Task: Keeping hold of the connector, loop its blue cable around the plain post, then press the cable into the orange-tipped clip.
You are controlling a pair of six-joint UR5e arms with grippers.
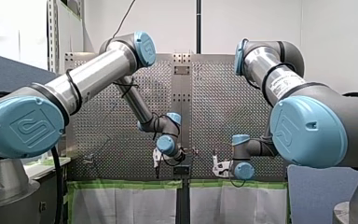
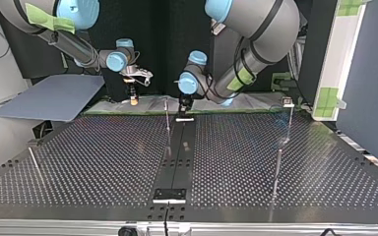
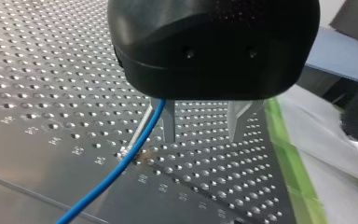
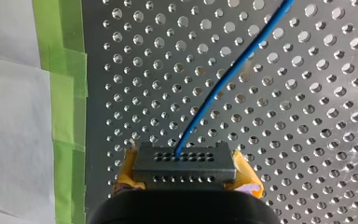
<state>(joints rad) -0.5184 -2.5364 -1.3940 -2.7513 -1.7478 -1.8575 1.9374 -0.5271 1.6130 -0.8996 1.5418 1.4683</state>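
In the right wrist view my right gripper point(image 4: 185, 176) is shut on a dark grey connector point(image 4: 184, 162), held between its yellow pads point(image 4: 127, 169). A blue cable point(image 4: 223, 79) leaves the connector's face and runs away over the perforated plate. In the left wrist view my left gripper point(image 3: 201, 139) is open, its two metal fingers point(image 3: 169, 122) apart with nothing between them. The blue cable point(image 3: 121, 165) passes just outside one finger, next to a thin metal pin point(image 3: 139, 130) with an orange-brown spot at its foot. In the top view my left gripper point(image 2: 183, 105) hangs beside a thin post point(image 2: 168, 123).
A taller post point(image 2: 289, 123) with a small block on top stands at the top view's right, and a short post stands at its left. A black strip point(image 2: 177, 157) runs down the table's middle. Green tape point(image 4: 63, 112) and white sheeting edge the table by both grippers.
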